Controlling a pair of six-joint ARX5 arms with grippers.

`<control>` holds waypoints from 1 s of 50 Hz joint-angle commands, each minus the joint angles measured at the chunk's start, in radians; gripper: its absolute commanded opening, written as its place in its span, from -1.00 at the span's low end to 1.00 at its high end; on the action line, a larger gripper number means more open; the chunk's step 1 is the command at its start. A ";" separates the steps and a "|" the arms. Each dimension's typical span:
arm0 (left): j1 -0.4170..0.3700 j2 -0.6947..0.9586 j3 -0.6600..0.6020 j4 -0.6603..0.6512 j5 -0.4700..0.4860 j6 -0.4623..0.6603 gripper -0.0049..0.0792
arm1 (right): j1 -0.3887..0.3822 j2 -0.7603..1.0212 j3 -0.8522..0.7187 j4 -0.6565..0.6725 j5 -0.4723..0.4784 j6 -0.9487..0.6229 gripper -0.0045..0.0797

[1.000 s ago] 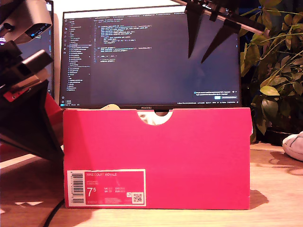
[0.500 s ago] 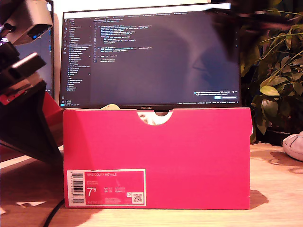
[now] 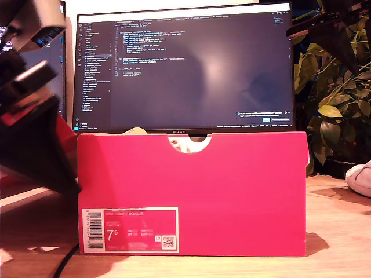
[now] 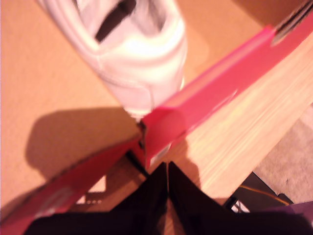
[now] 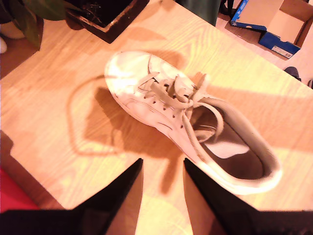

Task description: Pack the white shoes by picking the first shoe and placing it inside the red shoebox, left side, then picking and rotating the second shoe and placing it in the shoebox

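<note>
The red shoebox stands on the wooden table, label side to the exterior camera. One white shoe lies inside it, heel near the box corner. My first gripper is shut on nothing, just outside that corner; its arm fills the exterior view's left. The other white shoe lies on its sole on the table and peeks in at the exterior view's right edge. My second gripper hovers open above this shoe's side, apart from it. Its arm is a dark blur at the exterior view's upper right.
A monitor stands right behind the box. A leafy plant in a black planter sits at the exterior view's right. A blue open box lies beyond the table. A cable runs by the box's front corner.
The second arm has swung from in front of the monitor toward the exterior view's right, and its fingers have left that view. The first arm shifted only slightly.
</note>
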 commanded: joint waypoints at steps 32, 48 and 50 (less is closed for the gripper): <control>-0.003 0.003 0.004 0.015 0.002 0.004 -0.93 | -0.015 0.013 -0.003 0.099 -0.162 -0.236 -0.34; -0.003 0.003 0.004 0.015 0.001 0.000 -0.93 | -0.015 0.013 -0.003 0.188 -0.245 -0.262 -0.34; -0.002 0.003 0.004 0.015 0.001 0.000 -0.93 | -0.015 0.013 -0.003 0.188 -0.245 -0.261 -0.34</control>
